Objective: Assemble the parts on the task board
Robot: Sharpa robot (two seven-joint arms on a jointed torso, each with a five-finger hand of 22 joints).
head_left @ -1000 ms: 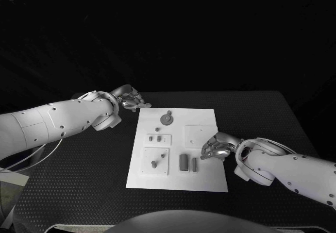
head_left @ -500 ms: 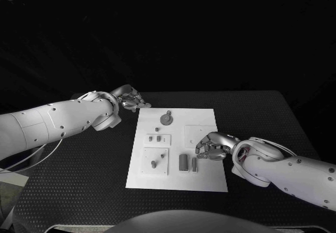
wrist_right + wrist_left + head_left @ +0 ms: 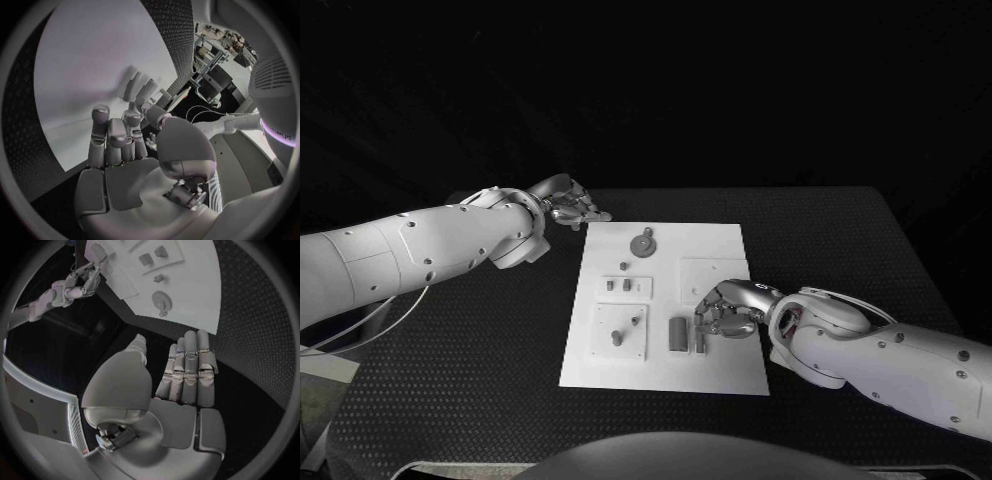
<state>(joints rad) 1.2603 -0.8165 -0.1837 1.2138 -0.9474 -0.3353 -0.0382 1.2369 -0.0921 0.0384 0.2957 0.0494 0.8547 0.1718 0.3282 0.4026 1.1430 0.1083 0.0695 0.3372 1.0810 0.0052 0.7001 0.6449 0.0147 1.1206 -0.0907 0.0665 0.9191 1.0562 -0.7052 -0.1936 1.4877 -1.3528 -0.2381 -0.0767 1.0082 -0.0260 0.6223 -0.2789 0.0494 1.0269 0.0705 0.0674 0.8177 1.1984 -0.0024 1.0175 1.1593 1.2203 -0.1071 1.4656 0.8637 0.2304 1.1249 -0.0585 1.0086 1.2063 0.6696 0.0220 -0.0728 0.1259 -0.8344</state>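
The white task board (image 3: 661, 370) lies mid-table. On it are a round grey part with a stem (image 3: 643, 243), a small part (image 3: 626, 266), two small blocks (image 3: 619, 286), a square plate with a peg (image 3: 620, 332) and two upright grey bars (image 3: 687, 336). My right hand (image 3: 730, 308) hovers over the board's right side, just right of the bars, fingers curled down and holding nothing; the right wrist view shows its empty palm (image 3: 125, 165) over the board (image 3: 94, 60). Off the board's far left corner, my left hand (image 3: 568, 208) holds nothing, its fingers (image 3: 187, 370) straight.
A square recessed plate (image 3: 708, 277) sits on the board just beyond my right hand. Black textured table (image 3: 473, 340) surrounds the board on all sides. The left wrist view shows the board (image 3: 194, 295) with the round part (image 3: 161, 300) and my right arm (image 3: 62, 290) beyond.
My right hand has slid left across the board's right side, nearing the two upright bars. The left hand has stayed put.
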